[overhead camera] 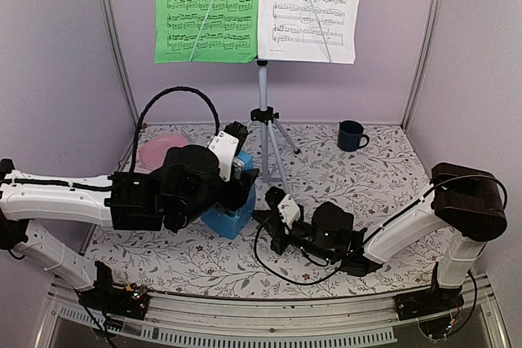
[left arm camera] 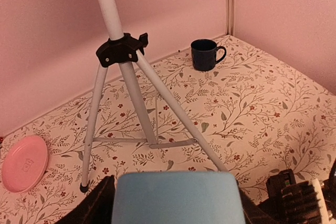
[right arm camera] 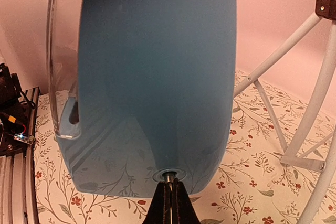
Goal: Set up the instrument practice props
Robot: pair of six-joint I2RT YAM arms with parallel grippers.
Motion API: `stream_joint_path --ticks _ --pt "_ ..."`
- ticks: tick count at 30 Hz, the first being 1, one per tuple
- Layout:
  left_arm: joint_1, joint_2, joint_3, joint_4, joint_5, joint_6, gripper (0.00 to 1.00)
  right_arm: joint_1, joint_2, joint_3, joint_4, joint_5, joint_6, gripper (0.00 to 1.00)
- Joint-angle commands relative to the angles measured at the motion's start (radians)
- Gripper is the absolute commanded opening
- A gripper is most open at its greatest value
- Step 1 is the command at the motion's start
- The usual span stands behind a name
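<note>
The music stand [overhead camera: 263, 112] rises on its silver tripod [left arm camera: 137, 98] at the back, with a green sheet-music page [overhead camera: 208, 10] and a white one [overhead camera: 318, 6] on it. In front of the tripod, the light-blue metronome [overhead camera: 229, 219] is held up above the floral cloth. My left gripper [overhead camera: 239, 185] reaches in from the left around its upper part, with a dark finger [left arm camera: 100, 208] pressed against each side. From the right, my right gripper [right arm camera: 169, 186] is shut on a small metal stem [right arm camera: 168, 177] low on the metronome's side [right arm camera: 157, 77].
A dark blue mug [overhead camera: 351, 135] stands at the back right and a pink plate [overhead camera: 161, 151] lies at the back left. The tripod legs [right arm camera: 315, 103] spread just behind the metronome. Side walls and metal corner posts close in the cloth.
</note>
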Motion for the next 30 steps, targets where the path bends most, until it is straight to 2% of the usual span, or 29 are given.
stream_joint_path --ticks 1,6,11,22,25,26,29,30 --pt "-0.014 -0.089 -0.061 0.219 -0.016 0.051 0.1 -0.009 -0.041 -0.003 0.024 -0.032 0.091 0.0" --pt "-0.022 -0.143 -0.171 0.376 0.032 0.109 0.09 -0.071 -0.088 -0.044 0.059 -0.082 0.255 0.0" --pt "-0.025 -0.141 -0.219 0.438 0.053 0.136 0.09 -0.088 -0.089 -0.036 0.081 -0.117 0.384 0.0" --pt "-0.034 -0.128 -0.271 0.514 0.053 0.168 0.09 -0.109 -0.088 -0.039 0.082 -0.102 0.528 0.0" --pt "-0.034 -0.125 -0.277 0.518 0.055 0.163 0.09 -0.109 -0.093 -0.045 0.081 -0.131 0.496 0.0" --pt "-0.033 -0.125 -0.284 0.526 0.061 0.161 0.09 -0.109 -0.098 -0.053 0.08 -0.143 0.484 0.06" --pt "-0.016 -0.117 -0.306 0.563 0.121 0.146 0.1 -0.109 -0.125 -0.098 0.075 -0.193 0.447 0.37" --pt "-0.008 -0.111 -0.31 0.572 0.148 0.137 0.1 -0.108 -0.134 -0.111 0.068 -0.208 0.436 0.42"
